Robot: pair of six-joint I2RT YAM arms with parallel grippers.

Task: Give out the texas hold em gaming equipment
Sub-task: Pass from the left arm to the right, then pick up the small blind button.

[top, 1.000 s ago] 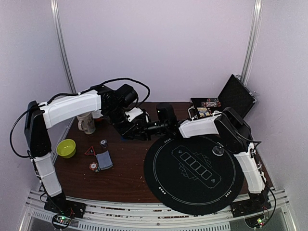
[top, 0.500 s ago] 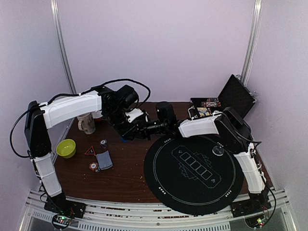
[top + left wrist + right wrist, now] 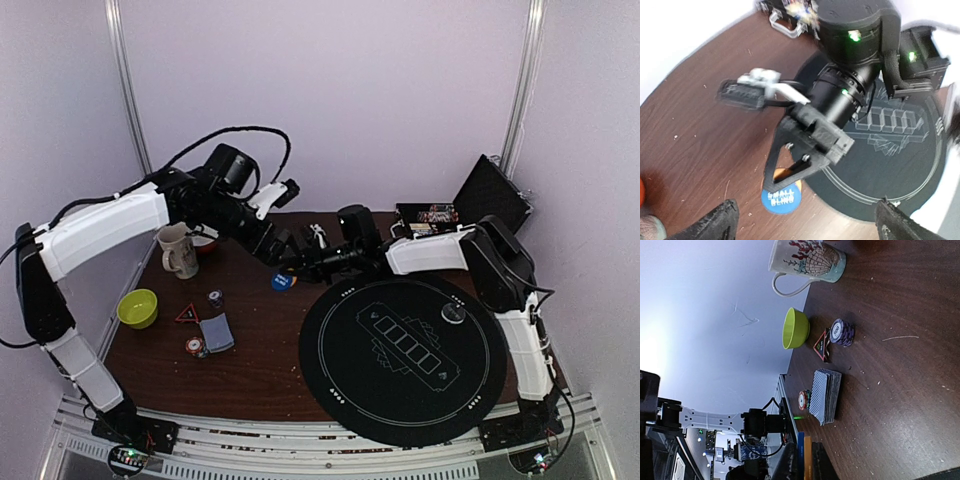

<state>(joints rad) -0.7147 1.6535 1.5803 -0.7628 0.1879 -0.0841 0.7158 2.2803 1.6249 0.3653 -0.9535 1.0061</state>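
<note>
Dark wooden desk (image 3: 250, 370) beside the round black poker mat (image 3: 400, 400): the right arm's fingers (image 3: 775, 159) pinch a blue small-blind disc (image 3: 781, 197) and an orange disc (image 3: 782, 174) together, low over the wood. The left arm's fingers (image 3: 720, 225) stand spread wide above them.

The round mat (image 3: 400, 405) covers the right part of the bench (image 3: 260, 375), with an open case (image 3: 492, 198) behind it at the far right corner and a small puck (image 3: 453, 313) on its right side. Just off the mat's far-left rim, two discs (image 3: 283, 282) are pinched in the right hand (image 3: 785, 175). Left of the mat lies the card deck (image 3: 217, 331), with a loose chip (image 3: 196, 347) just beside its near-left corner. The triangular marker (image 3: 187, 314) and the chip stack (image 3: 215, 298) stand behind it. The bowl (image 3: 137, 308) is farther left, and the mug (image 3: 180, 250) is behind the bowl.
</note>
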